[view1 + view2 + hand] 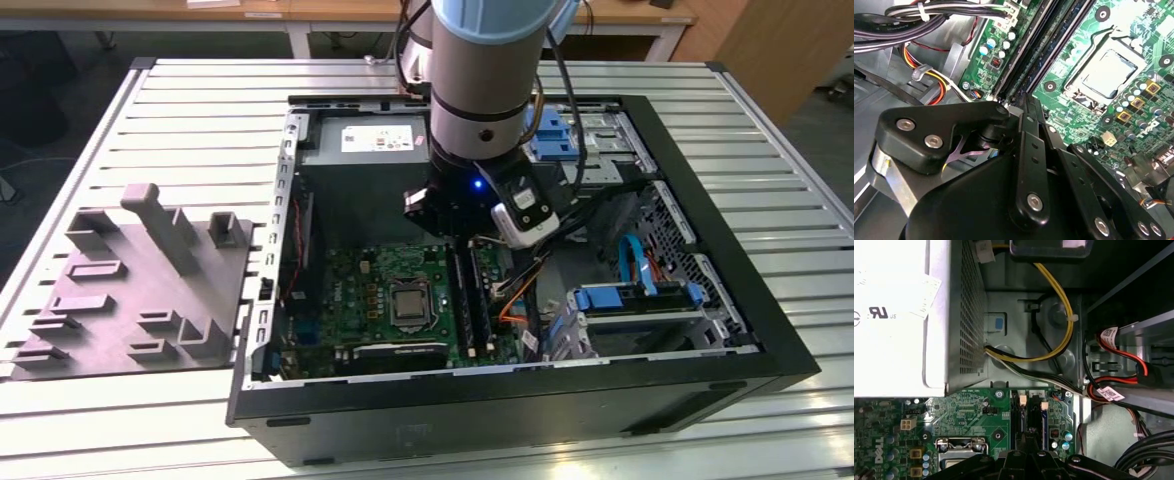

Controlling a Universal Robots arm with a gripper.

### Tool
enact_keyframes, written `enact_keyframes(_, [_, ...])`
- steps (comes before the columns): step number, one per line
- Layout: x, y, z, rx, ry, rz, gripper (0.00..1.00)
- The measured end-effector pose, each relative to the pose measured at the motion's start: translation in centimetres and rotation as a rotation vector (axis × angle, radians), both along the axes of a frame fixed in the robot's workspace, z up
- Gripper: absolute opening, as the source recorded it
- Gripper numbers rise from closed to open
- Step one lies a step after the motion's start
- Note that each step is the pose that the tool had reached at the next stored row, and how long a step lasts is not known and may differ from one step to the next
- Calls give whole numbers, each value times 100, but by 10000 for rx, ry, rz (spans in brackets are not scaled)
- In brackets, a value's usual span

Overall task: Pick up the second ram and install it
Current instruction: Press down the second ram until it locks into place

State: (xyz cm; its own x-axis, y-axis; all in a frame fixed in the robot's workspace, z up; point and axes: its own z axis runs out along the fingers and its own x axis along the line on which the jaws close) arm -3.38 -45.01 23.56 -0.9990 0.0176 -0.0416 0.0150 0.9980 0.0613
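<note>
Second ram [463, 300], as I judge it, is the dark narrow stick standing on edge in the memory slots, inside the open computer case [534, 400] and not on the grey fixture tray [134, 290]. That tray sits on the slatted tabletop [747, 130] at the exterior view's left, with no stick showing in its pockets. Next to the right comes the case, and on its floor the green motherboard [354, 290] with its square silver socket [406, 303]. The slots lie just beside that socket on its right. The stick's long axis runs parallel to the socket's side, from the near wall of the case toward the power supply [374, 140] at the far end. The gripper [461, 238] hangs straight above the far end of the stick, so the board lies directly beneath it and stretches away toward the near wall. In the second wrist view the gripper's tip [1024, 100] meets the end of the dark slot lanes [1026, 55]. The jaws are together, but I cannot tell from the views whether they are clamped on the board's edge. I also cannot tell whether the stick is fully seated. Farther right are loose orange cables [514, 300] and then a blue drive bracket [634, 297].
</note>
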Motion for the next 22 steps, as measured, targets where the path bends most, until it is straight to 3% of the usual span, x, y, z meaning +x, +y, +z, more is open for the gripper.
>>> enact_keyframes(6, [0,42,-21,-29,-1,-1,10])
enact_keyframes(9, [0,43,-58,-36,0,-3,10])
enact_keyframes(22, [0,62,-91,-35,-1,-4,10])
